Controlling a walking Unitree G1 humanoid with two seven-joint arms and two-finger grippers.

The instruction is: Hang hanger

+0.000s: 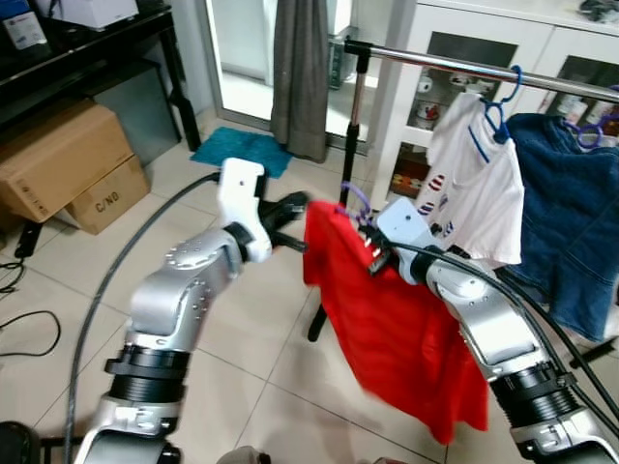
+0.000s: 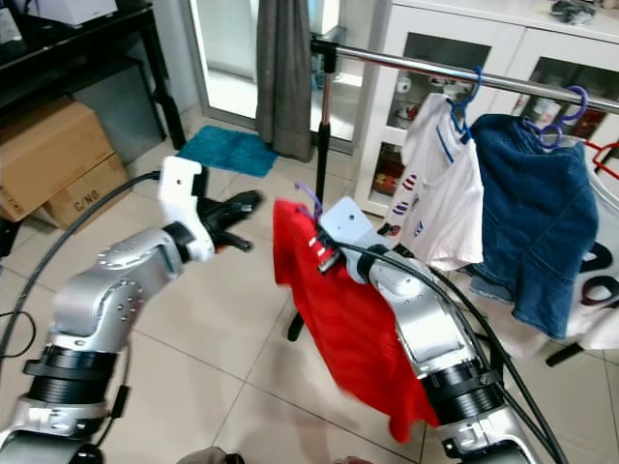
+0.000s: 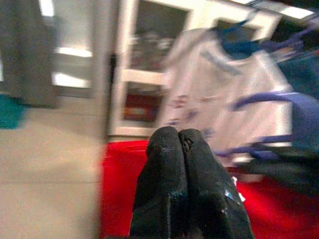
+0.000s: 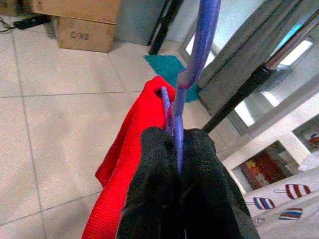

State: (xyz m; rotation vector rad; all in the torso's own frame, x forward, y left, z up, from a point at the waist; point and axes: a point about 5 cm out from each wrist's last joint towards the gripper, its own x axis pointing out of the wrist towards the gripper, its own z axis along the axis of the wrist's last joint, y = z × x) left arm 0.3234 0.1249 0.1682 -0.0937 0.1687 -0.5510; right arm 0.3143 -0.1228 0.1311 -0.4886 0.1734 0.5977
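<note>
Right hand (image 4: 178,149) pinched shut on the purple hanger (image 4: 192,74) at its neck, so the red shirt (image 1: 392,329) drapes below it. Clothes rail (image 1: 445,66) above and beyond, hook not yet on. Left hand (image 3: 180,144) closed, apparently empty, just beside the shirt's shoulder.

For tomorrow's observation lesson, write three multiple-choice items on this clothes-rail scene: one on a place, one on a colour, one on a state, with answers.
1. Where does the white T-shirt hang?
A. on the metal rail
B. on the cardboard box
C. on the floor

2. What colour is the garment on the purple hanger?
A. green
B. yellow
C. red

3. How is the right gripper?
A. open and empty
B. shut on the purple hanger
C. resting on the floor

Answers: 1 A, its blue hanger hooks over the metal rail. 2 C, the red garment drapes from it. 3 B, the black fingers pinch the hanger's neck.
</note>
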